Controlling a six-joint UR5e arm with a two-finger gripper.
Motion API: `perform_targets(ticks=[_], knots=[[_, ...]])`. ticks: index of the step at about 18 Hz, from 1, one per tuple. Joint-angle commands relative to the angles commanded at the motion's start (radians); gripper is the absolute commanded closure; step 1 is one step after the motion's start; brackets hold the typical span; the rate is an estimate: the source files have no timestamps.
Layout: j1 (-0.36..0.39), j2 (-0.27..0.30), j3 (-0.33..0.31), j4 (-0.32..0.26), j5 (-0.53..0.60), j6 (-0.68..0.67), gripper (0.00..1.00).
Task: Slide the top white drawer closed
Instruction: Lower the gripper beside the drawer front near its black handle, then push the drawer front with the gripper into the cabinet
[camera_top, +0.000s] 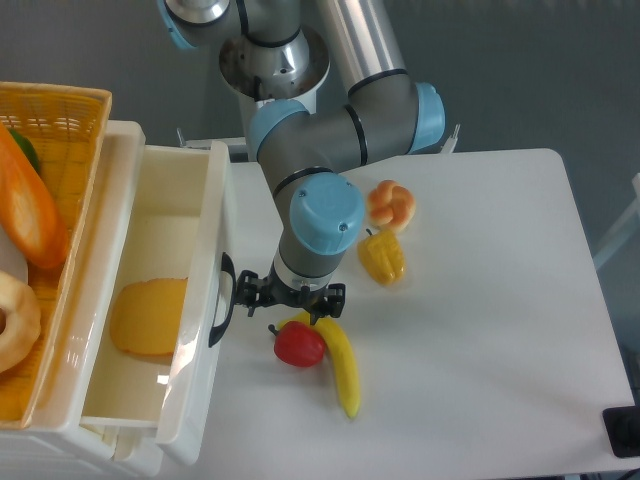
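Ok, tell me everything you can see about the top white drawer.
The top white drawer is glossy white plastic, long and deep, and stands pulled open from the cabinet toward the table. A black curved handle sits on its flat front panel. Inside lies a flat yellow-orange piece, apparently toy food. A yellow woven basket sits beside it on the cabinet top. The hand hangs just off the front panel near the handle; contact cannot be told.

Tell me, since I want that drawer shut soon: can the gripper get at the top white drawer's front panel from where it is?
Probably yes. The gripper hangs just beside the top white drawer, next to its black handle, with nothing between them. The red pepper and banana lie on the far side.
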Motion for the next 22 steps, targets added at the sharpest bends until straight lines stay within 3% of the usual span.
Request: perform_targets(ticks=[22], knots=[[-0.055, 0.012, 0.003, 0.008, -0.009, 0.014, 0.0]])
